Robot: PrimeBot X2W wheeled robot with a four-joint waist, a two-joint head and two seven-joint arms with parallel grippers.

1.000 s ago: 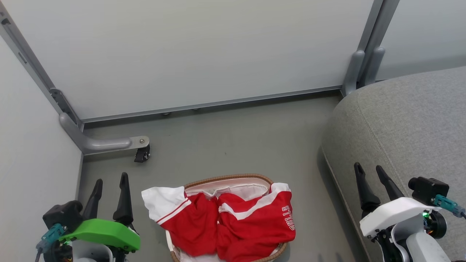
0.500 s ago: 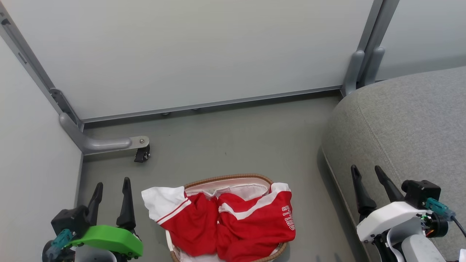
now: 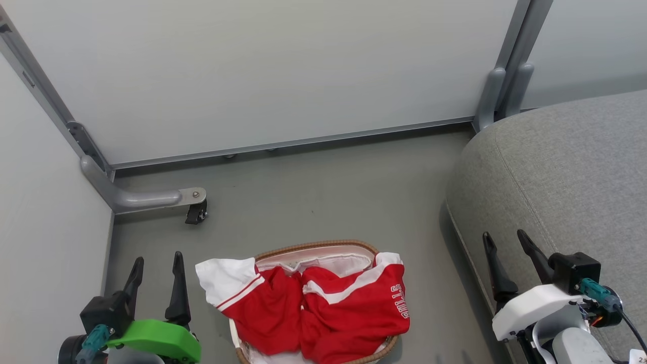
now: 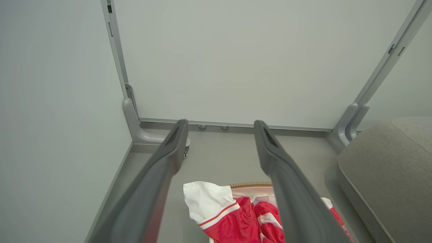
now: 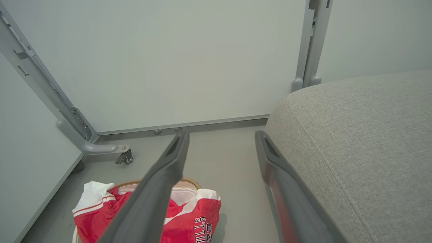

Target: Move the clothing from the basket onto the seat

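The left claw (image 3: pixel 157 258), spread wide and empty, hovers just left of the oval white plastic basket (image 3: pixel 313 247) with a brown woven rim. The right claw (image 3: pixel 503 234), equally spread and empty, hangs at the edge of the large grey woven-fabric seat (image 3: pixel 566 177). Soft red-and-white sports clothing (image 3: pixel 328 313) fills the basket on the grey floor (image 3: pixel 323 192), a white sleeve (image 3: pixel 222 275) draped over its left rim, apart from the seat.

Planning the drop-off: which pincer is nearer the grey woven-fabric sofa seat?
Right. The right pincer is beside the seat; the left pincer is to the left of the red clothing.
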